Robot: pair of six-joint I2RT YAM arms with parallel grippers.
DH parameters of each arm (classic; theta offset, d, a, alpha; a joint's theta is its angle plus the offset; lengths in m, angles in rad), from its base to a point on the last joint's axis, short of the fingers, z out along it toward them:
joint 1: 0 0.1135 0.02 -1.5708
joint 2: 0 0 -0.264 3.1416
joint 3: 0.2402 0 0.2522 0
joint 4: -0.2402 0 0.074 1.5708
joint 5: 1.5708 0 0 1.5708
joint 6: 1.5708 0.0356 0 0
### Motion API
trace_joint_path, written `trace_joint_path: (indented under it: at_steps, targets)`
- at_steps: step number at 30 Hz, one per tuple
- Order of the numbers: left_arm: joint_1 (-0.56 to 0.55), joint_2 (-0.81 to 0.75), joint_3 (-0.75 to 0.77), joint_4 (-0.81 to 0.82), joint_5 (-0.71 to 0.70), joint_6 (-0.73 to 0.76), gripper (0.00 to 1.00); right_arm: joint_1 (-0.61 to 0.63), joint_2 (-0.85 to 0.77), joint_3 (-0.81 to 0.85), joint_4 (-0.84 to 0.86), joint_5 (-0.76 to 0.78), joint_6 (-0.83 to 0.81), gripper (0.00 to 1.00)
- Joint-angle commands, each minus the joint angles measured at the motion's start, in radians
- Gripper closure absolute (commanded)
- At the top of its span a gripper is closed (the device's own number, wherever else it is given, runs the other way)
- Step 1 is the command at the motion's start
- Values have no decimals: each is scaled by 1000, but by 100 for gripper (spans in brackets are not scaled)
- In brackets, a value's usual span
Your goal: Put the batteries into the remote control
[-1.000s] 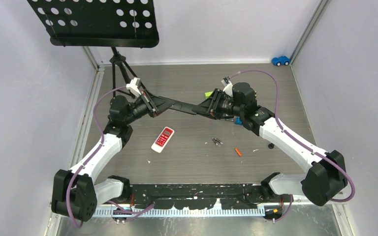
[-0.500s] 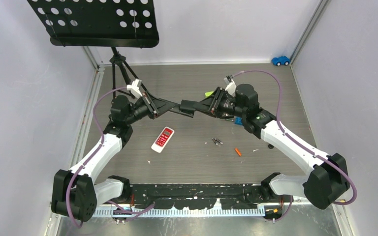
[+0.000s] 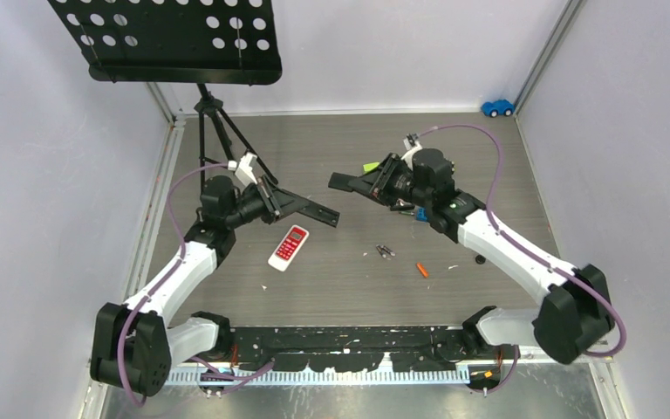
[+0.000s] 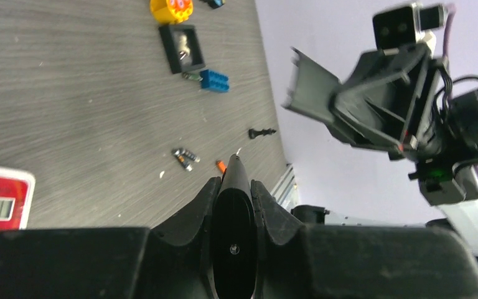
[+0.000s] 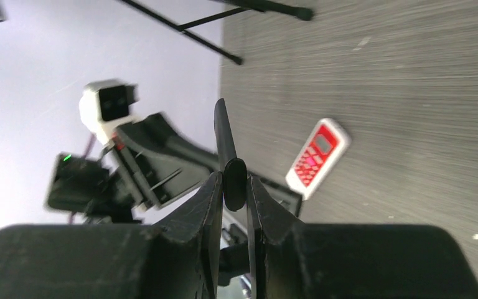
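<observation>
My left gripper (image 3: 268,197) (image 4: 233,182) is shut on one end of a long black remote control (image 3: 314,209) (image 4: 233,215), which it holds above the table. My right gripper (image 3: 375,183) (image 5: 233,179) is shut on a thin black cover plate (image 3: 343,182) (image 5: 224,134) (image 4: 311,87), a short gap away from the remote's free end. On the table lie the batteries, a dark grey pair (image 3: 385,251) (image 4: 185,157), and an orange piece (image 3: 421,270) (image 4: 221,166). They sit below and to the right of both grippers.
A red-and-white remote (image 3: 289,247) (image 5: 317,156) lies under the left gripper. A music stand's tripod (image 3: 214,122) stands at the back left. A blue toy car (image 3: 497,107), a green piece (image 3: 371,167), a blue brick (image 3: 420,214) (image 4: 215,81) and a black knob (image 3: 480,259) (image 4: 261,132) lie around.
The two grippers held the black remote together and have now pulled apart. The right one drew back holding the cover plate, and the left one swung the remote down towards the near side.
</observation>
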Motion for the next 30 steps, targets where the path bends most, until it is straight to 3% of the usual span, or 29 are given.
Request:
trace_joint_path:
  at_steps: [1,11,15,18,25,30]
  targets:
    - [2,-63,-2,-88,8,121,100,-7,133,50,-95,88,-81,100]
    - [2,-116,34,-238,41,230,100,-9,439,81,-115,77,-156,98]
    - [2,-99,39,-211,90,229,100,-9,465,69,-142,111,-124,64]
    - [2,-94,45,-171,138,226,100,-9,446,67,-174,131,-135,47]
    - [2,-108,96,-146,200,255,100,-10,281,11,-115,37,-247,34]
    - [2,-112,139,-242,266,348,100,-7,116,-86,80,-291,-332,26]
